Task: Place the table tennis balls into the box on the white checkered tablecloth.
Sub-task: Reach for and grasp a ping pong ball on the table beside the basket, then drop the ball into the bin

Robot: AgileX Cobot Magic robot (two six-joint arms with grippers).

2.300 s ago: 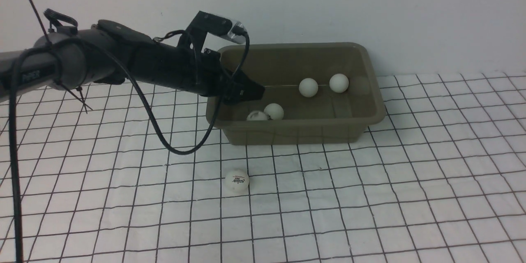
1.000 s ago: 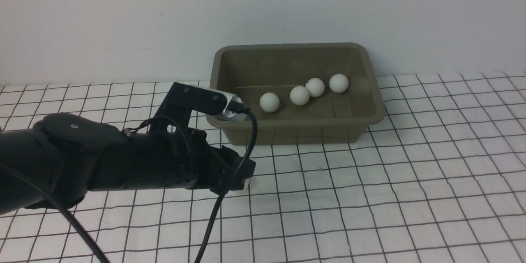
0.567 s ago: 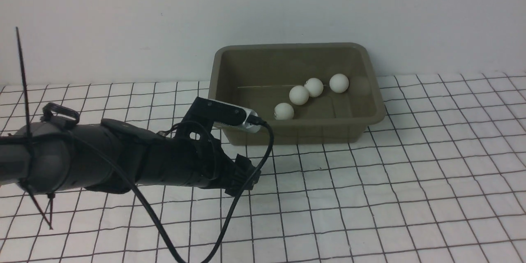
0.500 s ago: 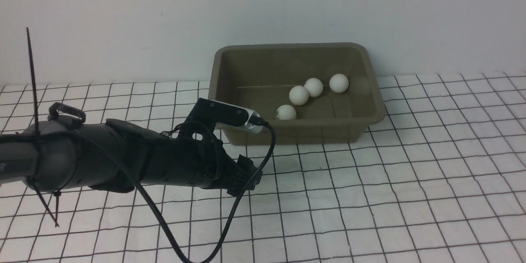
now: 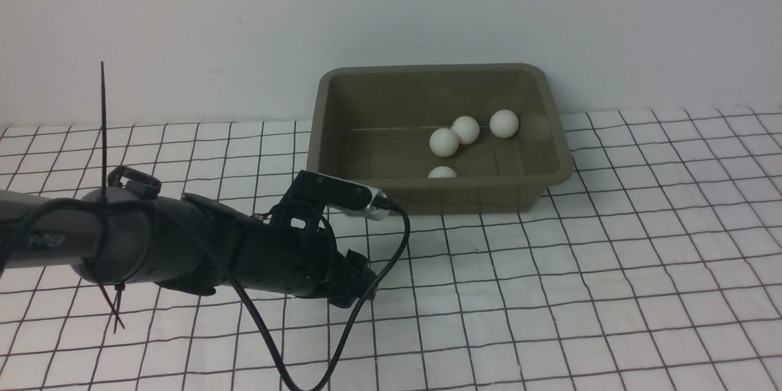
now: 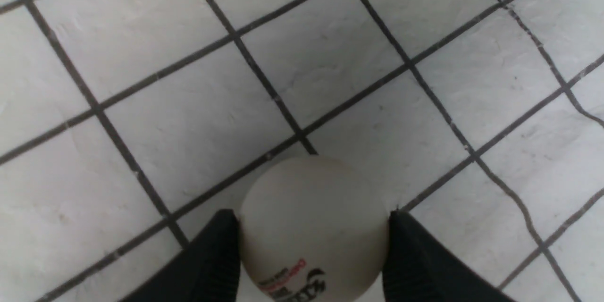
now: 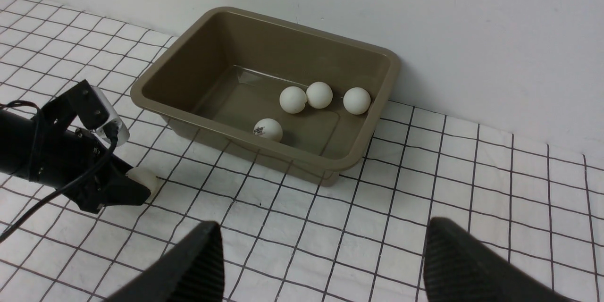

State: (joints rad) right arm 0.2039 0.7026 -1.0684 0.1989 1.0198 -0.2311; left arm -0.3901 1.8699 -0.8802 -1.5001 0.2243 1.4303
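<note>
Tablecloth (image 5: pixel 611 256), white with a black grid, covers the surface. On it stands the olive-brown box (image 5: pixel 476 195), holding four table tennis balls (image 5: pixel 443 142): two touching, one apart to their right, one by the near wall. My left pincer (image 5: pixel 360 278) grips the fifth ball (image 6: pixel 314 207), low in front of the box. My right pincer (image 7: pixel 321 264) gapes wide, empty.

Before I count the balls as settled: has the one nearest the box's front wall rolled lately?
Yes. The ball rolled rightward, closer to the box's near wall.
</note>
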